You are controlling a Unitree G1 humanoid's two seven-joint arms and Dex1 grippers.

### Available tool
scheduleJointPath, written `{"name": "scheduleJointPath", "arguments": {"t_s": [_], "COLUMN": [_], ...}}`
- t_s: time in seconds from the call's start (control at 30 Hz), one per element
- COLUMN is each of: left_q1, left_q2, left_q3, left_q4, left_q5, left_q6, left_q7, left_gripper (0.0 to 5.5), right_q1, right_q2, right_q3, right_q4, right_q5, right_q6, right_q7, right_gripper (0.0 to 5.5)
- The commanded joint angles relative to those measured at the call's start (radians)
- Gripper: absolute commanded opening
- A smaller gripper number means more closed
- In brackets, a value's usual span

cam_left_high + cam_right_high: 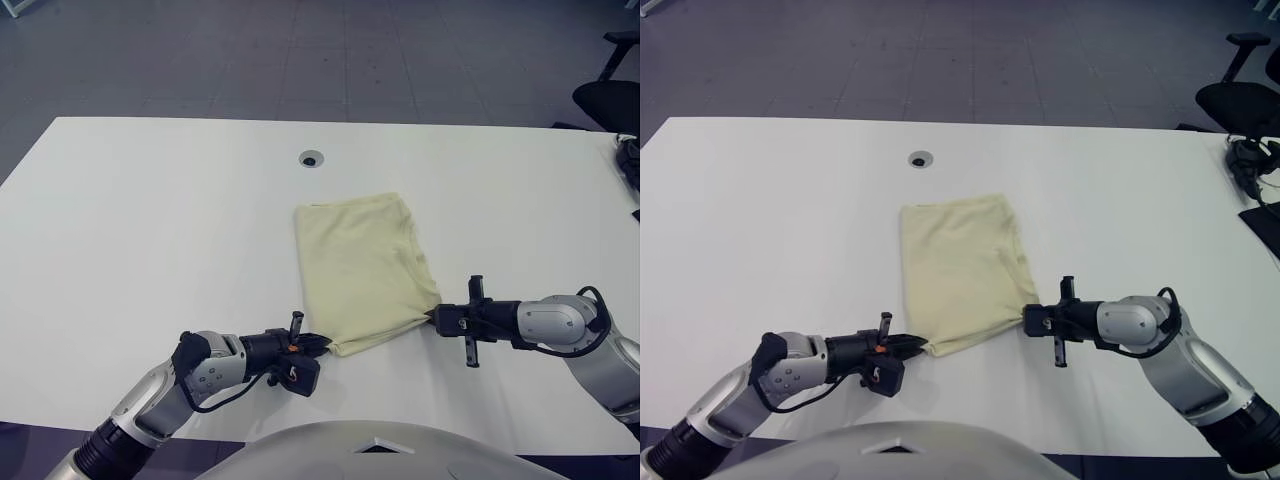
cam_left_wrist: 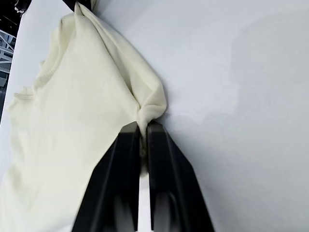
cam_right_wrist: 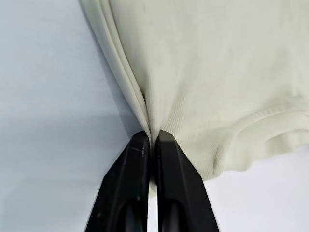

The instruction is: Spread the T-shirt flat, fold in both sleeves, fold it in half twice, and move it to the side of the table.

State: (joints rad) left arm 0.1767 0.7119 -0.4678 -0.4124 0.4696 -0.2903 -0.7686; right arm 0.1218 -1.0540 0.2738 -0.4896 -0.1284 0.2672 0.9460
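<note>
Desk (image 1: 150, 220): white, carrying a folded cream T-shirt (image 1: 360, 265).
Left hand (image 1: 322, 345): clamped on the T-shirt's near-left corner.
Right hand (image 1: 433, 316): clamped on its near-right corner, likely to lift that edge for folding.

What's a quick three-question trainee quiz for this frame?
1. True or false: the left pincer is shut on a near corner of the T-shirt.
2. The right pincer is: A) open; B) shut on the T-shirt; C) shut on nothing.
3. What round thing is set in the table beyond the T-shirt?
Key: 1 true; 2 B; 3 cable hole.
</note>
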Motion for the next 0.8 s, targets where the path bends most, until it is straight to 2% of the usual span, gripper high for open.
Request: {"name": "scheduleJointPath", "arguments": {"t_s": [0.03, 0.23, 0.33, 0.4, 0.47, 0.57, 0.67, 0.8], "left_q1": [0.009, 0.127, 0.238, 0.292, 0.358, 0.451, 0.496, 0.404], "left_q2": [0.021, 0.132, 0.236, 0.263, 0.285, 0.32, 0.335, 0.323], "left_q3": [0.076, 0.284, 0.4, 0.448, 0.485, 0.516, 0.569, 0.585], "left_q4": [-0.055, -0.199, -0.258, -0.288, -0.314, -0.335, -0.367, -0.304], "left_q5": [-0.12, -0.446, -0.618, -0.734, -0.754, -0.735, -0.806, -0.976], "left_q6": [0.024, 0.079, 0.094, 0.099, 0.094, 0.068, 0.076, 0.116], "left_q7": [-0.012, -0.09, -0.192, -0.242, -0.272, -0.327, -0.37, -0.409], "left_gripper": [0.05, 0.05, 0.05, 0.05, 0.05, 0.05, 0.05, 0.05], "right_q1": [0.067, 0.176, 0.27, 0.332, 0.366, 0.356, 0.354, 0.311], "right_q2": [-0.034, -0.147, -0.167, -0.154, -0.145, -0.162, -0.181, -0.212], "right_q3": [-0.053, -0.27, -0.445, -0.585, -0.715, -0.837, -0.897, -0.897], "right_q4": [-0.049, -0.201, -0.279, -0.349, -0.402, -0.434, -0.437, -0.453], "right_q5": [0.049, 0.216, 0.316, 0.418, 0.524, 0.674, 0.758, 0.835], "right_q6": [0.003, 0.011, 0.053, 0.116, 0.176, 0.276, 0.329, 0.416], "right_q7": [0.048, 0.208, 0.304, 0.386, 0.47, 0.545, 0.606, 0.567], "right_gripper": [0.01, 0.01, 0.01, 0.01, 0.01, 0.01, 0.01, 0.01]}}
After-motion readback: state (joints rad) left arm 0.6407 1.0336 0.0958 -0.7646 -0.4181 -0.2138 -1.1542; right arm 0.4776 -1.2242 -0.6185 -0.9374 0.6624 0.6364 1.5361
